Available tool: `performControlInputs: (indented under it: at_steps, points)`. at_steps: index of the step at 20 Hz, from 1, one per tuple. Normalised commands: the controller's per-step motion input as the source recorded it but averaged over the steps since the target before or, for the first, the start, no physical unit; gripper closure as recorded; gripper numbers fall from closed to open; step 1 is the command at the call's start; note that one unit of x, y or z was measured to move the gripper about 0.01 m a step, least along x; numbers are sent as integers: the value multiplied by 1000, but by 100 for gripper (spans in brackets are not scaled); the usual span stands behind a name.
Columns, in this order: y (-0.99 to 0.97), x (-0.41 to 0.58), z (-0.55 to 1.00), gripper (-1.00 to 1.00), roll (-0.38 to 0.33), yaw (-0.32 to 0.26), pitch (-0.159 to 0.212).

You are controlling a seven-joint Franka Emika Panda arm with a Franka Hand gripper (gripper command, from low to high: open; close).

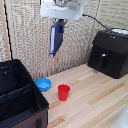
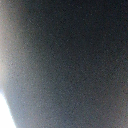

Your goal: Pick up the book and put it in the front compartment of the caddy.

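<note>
Gripper [image 1: 59, 21] at twelve o'clock in the exterior view grips the book [image 1: 56, 39], hanging tilted high over the table [image 1: 95, 97]; the caddy [image 1: 20, 97] sits at eight o'clock. Wrist view: only dark blur.

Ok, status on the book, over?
Claw shut on book, held high above the table. Caddy open at exterior view's left. Cup and bowl beside it, below the book.
</note>
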Motion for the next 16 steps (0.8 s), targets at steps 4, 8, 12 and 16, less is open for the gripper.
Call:
performControlInputs:
  at_steps: [4, 8, 12, 16]
  points:
    - [601, -26, 245, 100, 0, -190, -2]
    - [650, -61, 275, 100, 0, -175, -24]
    - [706, -112, 246, 100, 0, -138, -13]
    - [731, -106, 232, 100, 0, -126, -8]
